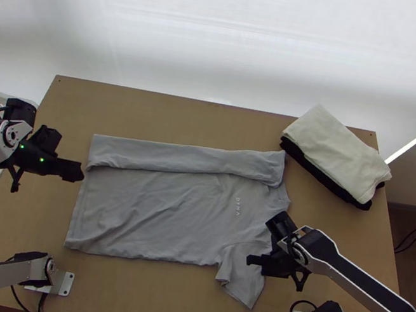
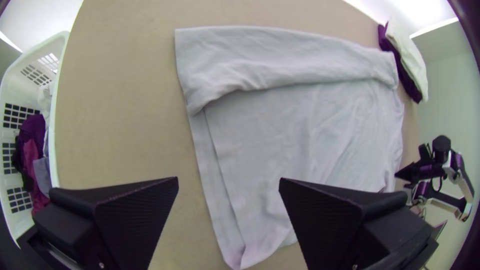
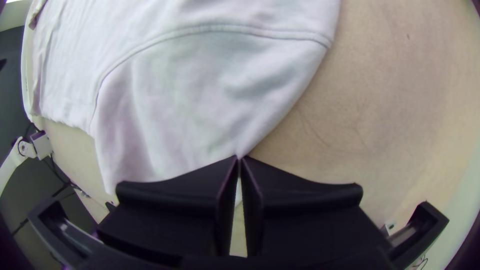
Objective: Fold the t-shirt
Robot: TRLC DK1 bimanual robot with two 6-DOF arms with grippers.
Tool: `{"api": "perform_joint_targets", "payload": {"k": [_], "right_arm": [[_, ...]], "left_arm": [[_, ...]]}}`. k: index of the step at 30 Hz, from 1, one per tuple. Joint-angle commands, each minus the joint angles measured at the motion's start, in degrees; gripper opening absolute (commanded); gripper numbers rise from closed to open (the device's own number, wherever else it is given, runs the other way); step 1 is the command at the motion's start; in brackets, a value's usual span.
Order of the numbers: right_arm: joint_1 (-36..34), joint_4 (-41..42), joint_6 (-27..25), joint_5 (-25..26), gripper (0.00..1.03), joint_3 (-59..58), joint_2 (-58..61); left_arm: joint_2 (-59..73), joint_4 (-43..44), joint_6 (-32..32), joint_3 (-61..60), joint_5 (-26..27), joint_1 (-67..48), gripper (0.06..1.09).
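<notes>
The flat grey cloth t-shirt (image 1: 146, 216) lies on the pale wooden bench (image 1: 132, 294), far side folded in, its near sleeve (image 1: 240, 275) pinched in the closed black right hand (image 3: 239, 158), the wide-open, empty left hand (image 2: 228, 181) near the hem, presumably to mirror that fold.

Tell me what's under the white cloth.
A dark cloth sticks out along the edge of the white cloth. The rest of it is covered, so I can't tell whether anything else lies beneath.
</notes>
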Motion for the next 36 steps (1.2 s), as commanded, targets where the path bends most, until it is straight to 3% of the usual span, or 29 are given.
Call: {"api": "perform_joint_targets", "payload": {"k": [1,6,9,22,26,36], "right_arm": [[0.5,0.5,-0.2,-0.5,0.03,-2.1,0.6],[0.4,0.6,-0.1,-0.5,0.03,-2.2,0.3],[0.4,0.7,-0.1,-0.4,0.03,-2.2,0.2],[-0.4,0.8,0.0,-0.4,0.03,-2.5,-1.1],[-0.4,1.0,0.0,-0.4,0.03,-2.5,-1.1],[-0.4,1.0,-0.2,-0.5,0.03,-2.6,-1.1]], "left_arm": [[-1.4,-5.4,8.9,0.7,-3.2,-0.4,1.04],[-4.4,-15.7,19.0,-3.9,-10.6,-3.0,1.04],[-6.7,-18.5,20.4,-8.0,-16.0,-8.0,1.04],[-4.8,-19.9,13.6,-18.5,-15.3,-18.6,1.03],[-2.6,-19.1,13.0,-19.9,-14.8,-18.8,0.89],[3.7,-13.5,10.9,-21.1,-13.6,-20.4,0.89]]}}
